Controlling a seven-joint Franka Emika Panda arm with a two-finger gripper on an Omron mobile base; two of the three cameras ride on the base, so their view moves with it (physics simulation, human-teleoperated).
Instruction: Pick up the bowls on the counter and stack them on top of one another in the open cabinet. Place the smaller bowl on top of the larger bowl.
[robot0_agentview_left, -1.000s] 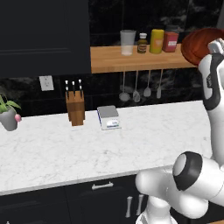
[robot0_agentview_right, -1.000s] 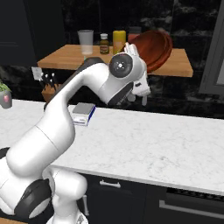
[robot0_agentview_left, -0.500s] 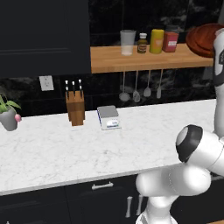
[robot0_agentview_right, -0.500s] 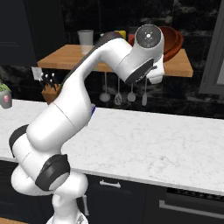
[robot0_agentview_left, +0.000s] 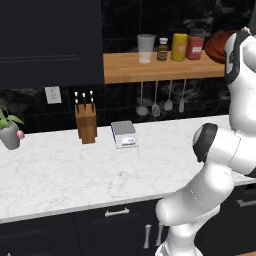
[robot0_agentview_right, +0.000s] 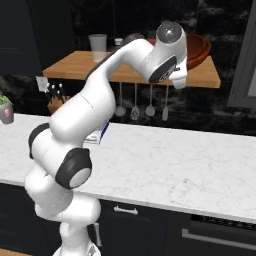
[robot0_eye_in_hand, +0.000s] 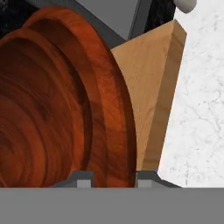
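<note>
Reddish-brown wood is seen close in the hand view: the smaller bowl (robot0_eye_in_hand: 30, 118) is nested inside the larger bowl (robot0_eye_in_hand: 111, 118), and both are held tilted over the light wooden shelf (robot0_eye_in_hand: 151, 87). Compared with one second ago, the arm has been swung further to the right and raised, and the two nested bowls are still being carried together. From this it is judged that the stacking is nearly finished, and only the levelling, the setting down, the release and the retreat remain.

The end effector (robot0_eye_in_hand: 114, 177) is seen just at the rim of the larger bowl, but whether it is released or clenched cannot be told, because only the finger tips are shown. In the right base view the bowls (robot0_agentview_right: 199, 50) are partly hidden behind the white arm. No bowl is left on the desk (robot0_agentview_left: 70, 175).
</note>
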